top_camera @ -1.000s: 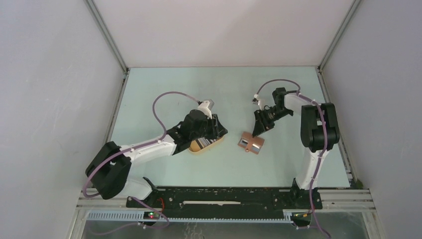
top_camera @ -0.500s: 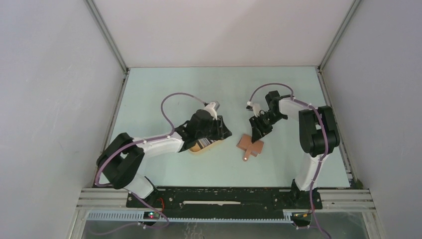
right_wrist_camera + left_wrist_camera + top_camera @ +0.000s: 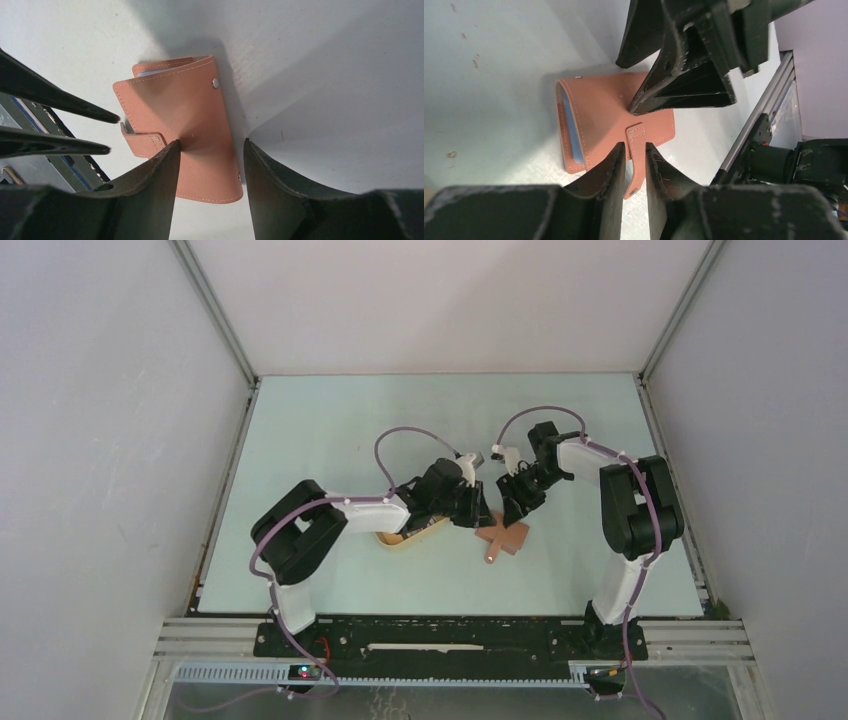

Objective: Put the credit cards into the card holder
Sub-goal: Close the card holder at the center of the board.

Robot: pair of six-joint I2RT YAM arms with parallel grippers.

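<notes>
Left fingers (image 3: 609, 190) flank the card holder's (image 3: 601, 107) tab (image 3: 636, 150); right fingers (image 3: 150, 195) stand apart.

Light is bright, even and diffuse, falling from above on the pale table (image 3: 330, 420) and the white walls (image 3: 100, 440). In the top view the shadows under the arms (image 3: 360, 508) are faint and soft-edged. The frame is sharp, though the corner rails (image 3: 215, 310) splay outward toward its edges. In both wrist views the card holder (image 3: 599, 115) is in focus, while the near fingers of the left gripper (image 3: 635, 146) and right gripper (image 3: 211, 145) are dark and blurred. A broad grey shadow lies on the table beside the holder in the right wrist view, and the snap stud (image 3: 215, 82) shows a small glint.
</notes>
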